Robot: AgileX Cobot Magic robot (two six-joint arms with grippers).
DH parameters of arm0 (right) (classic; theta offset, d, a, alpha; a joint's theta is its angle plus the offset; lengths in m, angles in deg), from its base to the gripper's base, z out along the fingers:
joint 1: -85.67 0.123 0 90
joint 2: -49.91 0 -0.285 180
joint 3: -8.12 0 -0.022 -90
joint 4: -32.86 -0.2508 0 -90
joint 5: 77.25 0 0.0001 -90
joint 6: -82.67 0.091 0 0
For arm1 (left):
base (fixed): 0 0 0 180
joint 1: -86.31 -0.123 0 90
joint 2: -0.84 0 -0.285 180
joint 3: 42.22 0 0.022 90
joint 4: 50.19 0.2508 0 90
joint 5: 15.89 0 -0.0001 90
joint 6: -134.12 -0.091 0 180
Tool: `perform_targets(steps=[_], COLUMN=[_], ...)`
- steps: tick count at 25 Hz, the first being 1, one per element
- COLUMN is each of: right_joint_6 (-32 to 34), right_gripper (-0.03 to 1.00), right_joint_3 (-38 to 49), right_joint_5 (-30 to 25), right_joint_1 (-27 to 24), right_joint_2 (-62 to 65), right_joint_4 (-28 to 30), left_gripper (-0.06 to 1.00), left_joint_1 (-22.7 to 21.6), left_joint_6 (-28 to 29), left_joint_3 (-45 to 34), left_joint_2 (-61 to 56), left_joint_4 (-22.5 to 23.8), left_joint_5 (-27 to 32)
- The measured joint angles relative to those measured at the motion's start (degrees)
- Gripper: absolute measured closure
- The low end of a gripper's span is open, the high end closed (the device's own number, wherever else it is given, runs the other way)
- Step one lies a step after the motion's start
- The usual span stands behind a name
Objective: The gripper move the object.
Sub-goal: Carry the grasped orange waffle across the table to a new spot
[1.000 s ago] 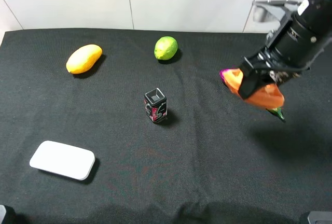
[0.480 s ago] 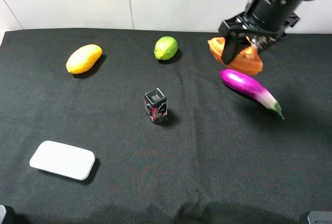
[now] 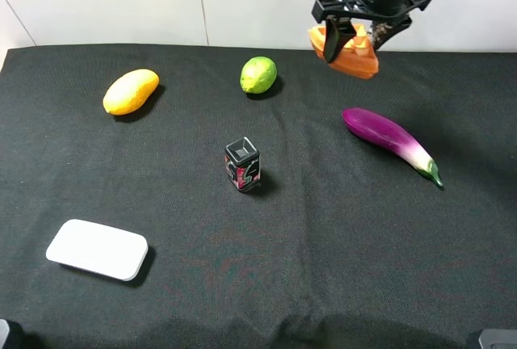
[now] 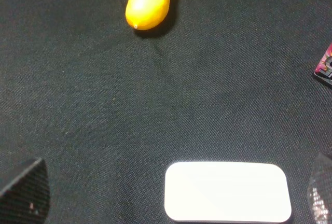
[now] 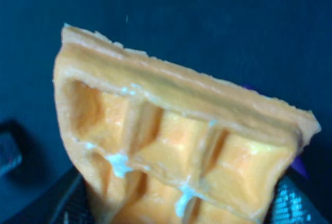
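The waffle (image 3: pixel 350 52) sits clamped between the right fingers (image 3: pixel 333 40), over the far edge of the surface (image 3: pixel 323 244), right of centre. We see no contact with the surface beneath it, so we judge it to be lifted clear. In the right wrist view its grid face fills the frame and a finger pad shows at each lower corner, pressed against its sides. The fingers are closed only as far as the wedge allows, and they hold nothing else.

The lime (image 3: pixel 258 74) lies to the left of the waffle. The eggplant (image 3: pixel 388 137) lies nearer and slightly right, apart from it. The box (image 3: pixel 242 165) stands upright near the centre. The mango (image 3: pixel 131 91) is at far left, and the pad (image 3: pixel 98 249) at near left.

The left fingers (image 4: pixel 23 193) are spread wide with nothing between them, above the pad.

We judge the step in hand to be transport: the grasp is made and the waffle has not been set down. The task names no destination. The next move calls for:
1. Selecting a bare patch of surface, clear of the lime and eggplant.
2. Lowering until the waffle bears on the surface.
3. Opening the fingers only then, and withdrawing upward.
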Motion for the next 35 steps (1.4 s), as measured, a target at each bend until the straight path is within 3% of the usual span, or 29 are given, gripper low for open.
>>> perform_targets(steps=[9, 21, 35], right_joint_6=[2.23, 4.39, 5.43], right_gripper=[0.5, 0.5, 0.5], right_joint_3=[-7.86, -8.08, -8.08], right_joint_5=[3.19, 15.63, 23.97], right_joint_1=[0.0, 0.0, -0.05], right_joint_2=[-8.09, -13.57, -19.3], right_joint_4=[-0.25, -2.49, -1.61], left_gripper=[-0.05, -0.05, -0.05], left_joint_1=[0.0, 0.0, 0.0], left_joint_6=[0.0, 0.0, 0.0], left_joint_3=[0.0, 0.0, 0.0], left_joint_2=[0.0, 0.0, 0.0], left_joint_4=[0.0, 0.0, 0.0], left_joint_5=[0.0, 0.0, 0.0])
